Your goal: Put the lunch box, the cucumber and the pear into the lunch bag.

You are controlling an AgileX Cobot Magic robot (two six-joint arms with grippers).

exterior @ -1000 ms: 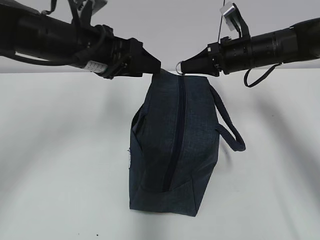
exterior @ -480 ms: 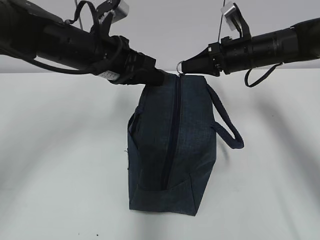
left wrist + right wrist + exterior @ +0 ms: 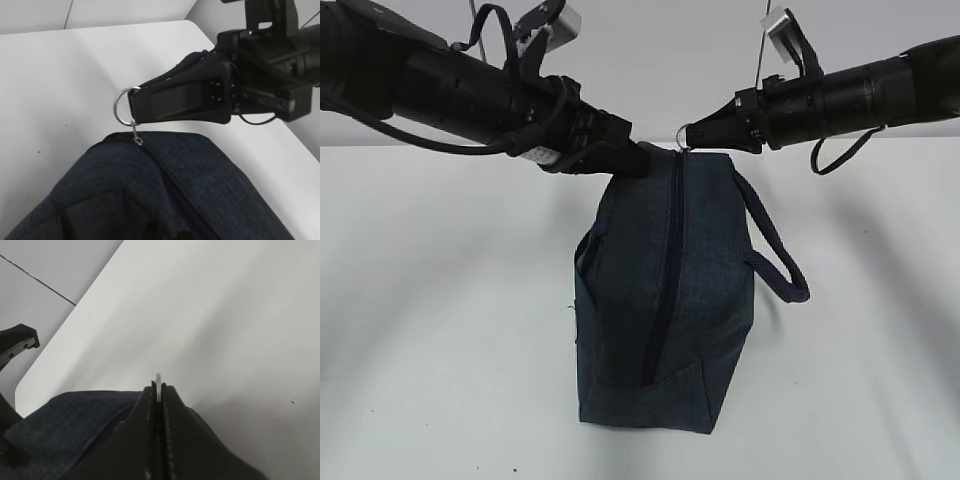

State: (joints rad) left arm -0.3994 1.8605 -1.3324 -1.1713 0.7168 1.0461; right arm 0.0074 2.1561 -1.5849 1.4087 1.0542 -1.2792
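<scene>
The dark navy lunch bag [image 3: 660, 290] lies on the white table with its zipper closed along its length. My right gripper [image 3: 692, 135] is shut on the metal ring pull [image 3: 682, 134] at the bag's far end; the left wrist view shows the ring [image 3: 120, 105] pinched in the right gripper [image 3: 134, 107]. The right wrist view shows the ring [image 3: 158, 380] between the shut jaws. My left gripper [image 3: 638, 160] pinches the bag's fabric [image 3: 125, 185] right beside the pull; its jaws are buried in the cloth. The lunch box, cucumber and pear are out of view.
The bag's looped strap handle [image 3: 775, 250] sticks out to the right. The white table [image 3: 440, 330] spreads around the bag. Both arms meet over the bag's far end, tips almost touching.
My left arm has rolled and dropped its tip down onto the bag's far corner. The bag's top has shifted slightly. The right gripper has stayed on the ring.
</scene>
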